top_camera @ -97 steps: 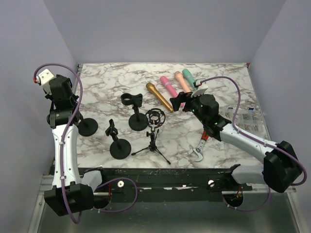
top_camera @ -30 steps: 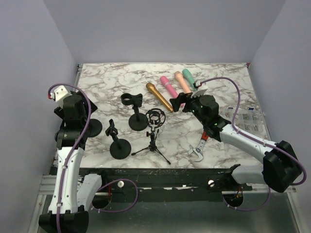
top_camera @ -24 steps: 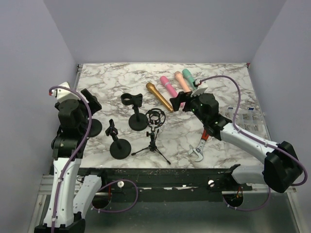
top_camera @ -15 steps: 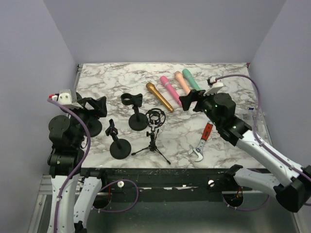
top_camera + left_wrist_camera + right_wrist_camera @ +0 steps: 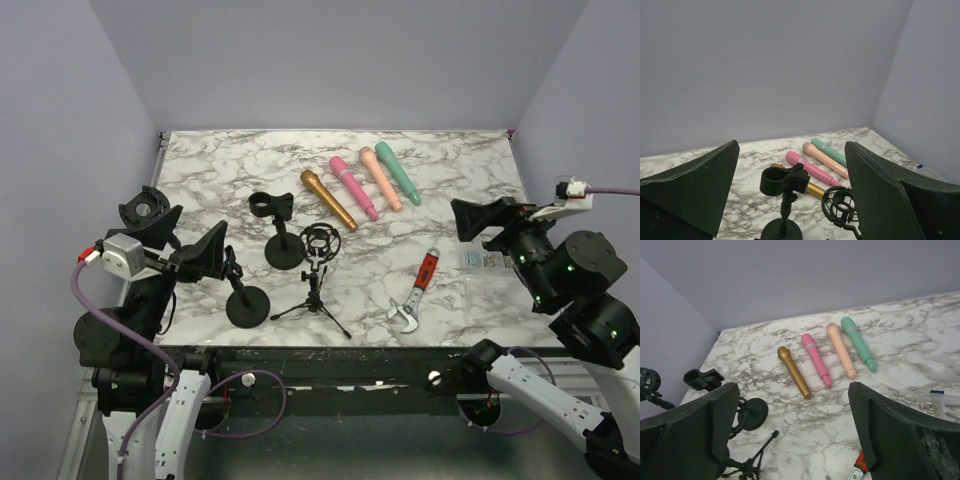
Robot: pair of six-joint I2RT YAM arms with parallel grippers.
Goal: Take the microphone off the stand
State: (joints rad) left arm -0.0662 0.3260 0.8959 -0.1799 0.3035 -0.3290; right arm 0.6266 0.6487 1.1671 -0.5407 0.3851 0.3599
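Top external view: left gripper (image 5: 178, 232) at the 9 o'clock edge of the surface (image 5: 460, 150), right gripper (image 5: 495, 222) just inside the 3 o'clock edge, both spread wide, holding nothing. Four microphones (image 5: 353, 187) lying flat toward 12 o'clock, apart from the clip stand (image 5: 277, 232). Open marble at 11 and 1 o'clock.

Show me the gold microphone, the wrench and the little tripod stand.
gold microphone (image 5: 330, 202), top view, middle of its body.
wrench (image 5: 416, 290), top view, mid-shaft where the red grip ends.
tripod stand (image 5: 316, 285), top view, centre column above the legs.
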